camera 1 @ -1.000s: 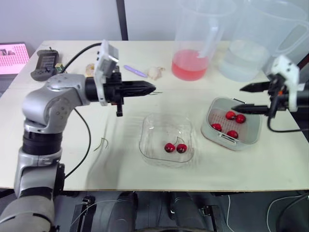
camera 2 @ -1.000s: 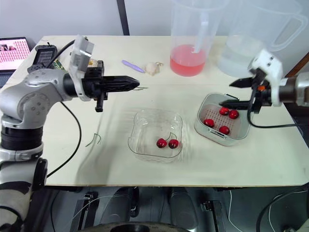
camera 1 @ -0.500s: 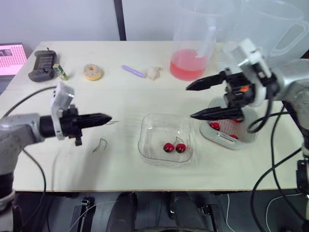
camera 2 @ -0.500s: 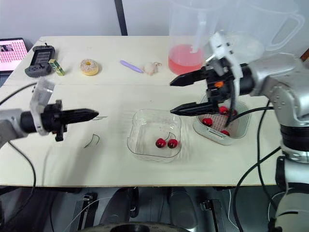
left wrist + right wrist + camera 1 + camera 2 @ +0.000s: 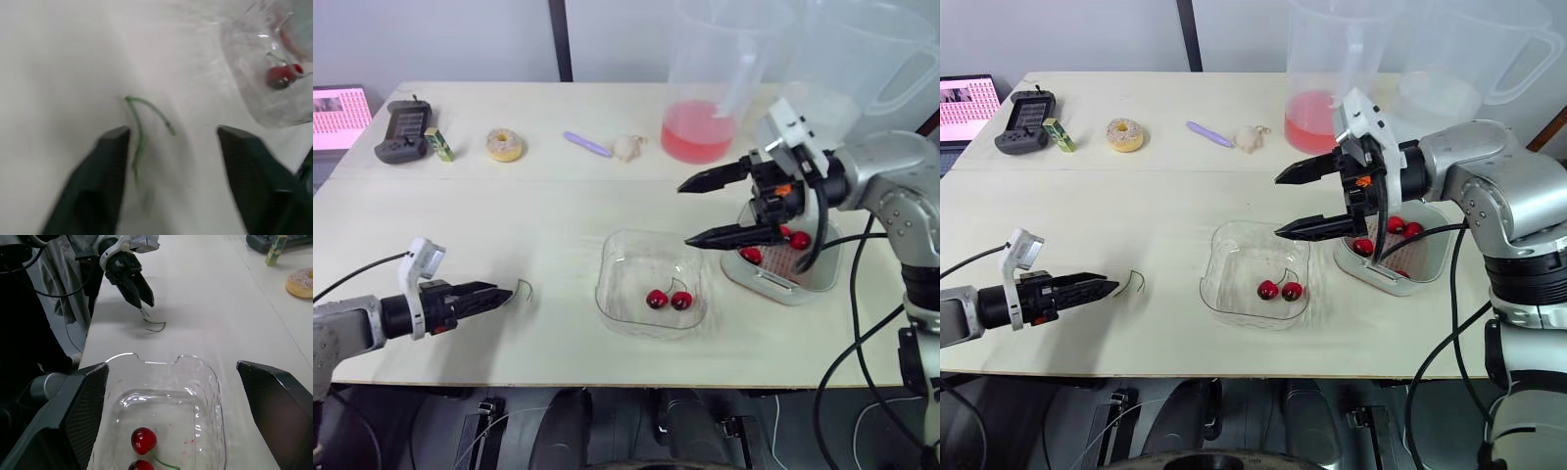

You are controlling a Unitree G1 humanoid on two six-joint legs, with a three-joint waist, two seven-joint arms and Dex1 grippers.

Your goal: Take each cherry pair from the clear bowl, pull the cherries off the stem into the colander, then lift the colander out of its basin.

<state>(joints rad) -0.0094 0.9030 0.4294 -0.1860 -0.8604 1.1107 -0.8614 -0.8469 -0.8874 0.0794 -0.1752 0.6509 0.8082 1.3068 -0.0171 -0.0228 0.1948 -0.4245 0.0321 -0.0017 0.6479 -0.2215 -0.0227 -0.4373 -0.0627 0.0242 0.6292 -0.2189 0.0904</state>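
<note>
One last pair of red cherries on a green stem (image 5: pixel 669 299) lies in the clear square plastic bowl (image 5: pixel 604 279), low centre of the head frame. My right tool (image 5: pixel 687 212) hangs over the bowl's right rim with its fingers spread wide. The cherries sit below and slightly left of its tips, untouched. I judge the step is fetching this pair: I'd lower straight inside the walls and close on one cherry, leaving the stem free for the other arm. My left tool (image 5: pixel 502 294), lower left, has its fingers apart at a bare green stem (image 5: pixel 522 290) on the surface. Right of the bowl, the pale square colander (image 5: pixel 769 282) holds loose cherries.
</note>
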